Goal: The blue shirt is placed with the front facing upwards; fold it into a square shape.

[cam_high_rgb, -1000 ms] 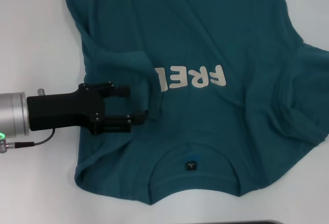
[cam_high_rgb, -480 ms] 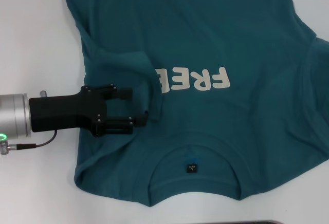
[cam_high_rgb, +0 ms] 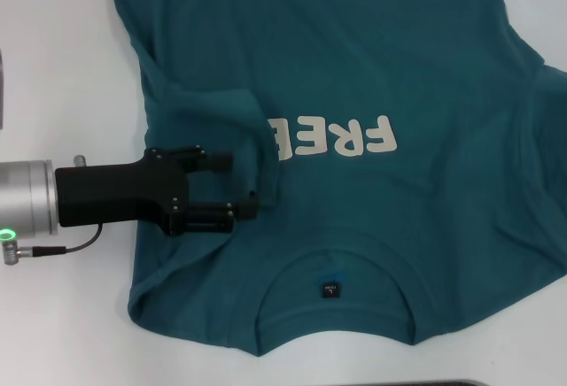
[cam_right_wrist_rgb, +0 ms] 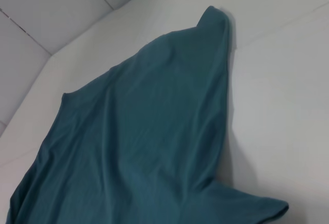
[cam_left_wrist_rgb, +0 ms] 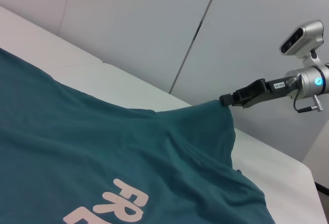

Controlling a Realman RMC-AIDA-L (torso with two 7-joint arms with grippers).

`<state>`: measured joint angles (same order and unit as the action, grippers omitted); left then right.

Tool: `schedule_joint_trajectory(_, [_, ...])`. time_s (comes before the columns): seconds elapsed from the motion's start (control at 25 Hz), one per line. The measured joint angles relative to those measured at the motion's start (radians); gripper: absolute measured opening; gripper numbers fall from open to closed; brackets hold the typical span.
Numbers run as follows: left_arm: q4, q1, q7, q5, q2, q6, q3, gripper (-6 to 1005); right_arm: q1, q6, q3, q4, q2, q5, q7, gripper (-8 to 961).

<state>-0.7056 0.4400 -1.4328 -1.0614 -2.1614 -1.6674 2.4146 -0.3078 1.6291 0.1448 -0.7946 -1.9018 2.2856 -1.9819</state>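
The blue shirt (cam_high_rgb: 354, 67) lies front up on the white table, collar toward me, cream letters (cam_high_rgb: 332, 136) across the chest. Its left sleeve is folded in over the chest and hides the end of the lettering. My left gripper (cam_high_rgb: 241, 184) hovers over that folded sleeve, fingers apart, with the lower fingertip (cam_high_rgb: 254, 200) at the sleeve's edge. My right gripper (cam_left_wrist_rgb: 224, 100) is outside the head view. In the left wrist view it is shut on the tip of the other sleeve and holds it up off the table. The right wrist view shows the shirt, white table and grey wall panels.
Bare white table (cam_high_rgb: 53, 67) lies left of the shirt and along the near edge. A small black neck label (cam_high_rgb: 329, 289) sits inside the collar. A dark strip (cam_high_rgb: 443, 383) shows at the near table edge. Grey wall panels (cam_left_wrist_rgb: 154, 18) stand behind the table.
The wrinkled right sleeve has risen off the table and stretched toward the right edge. My left gripper has crept a little to the right over the folded left sleeve.
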Motion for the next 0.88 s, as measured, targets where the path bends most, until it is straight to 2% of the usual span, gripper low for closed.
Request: schedule_joint_trajectory(0.88, [0.000, 0.003, 0.000, 0.001, 0.002, 0.000, -0.002, 873, -0.081, 0.066, 0.025, 0.000, -0.003, -0.040, 0.017, 0])
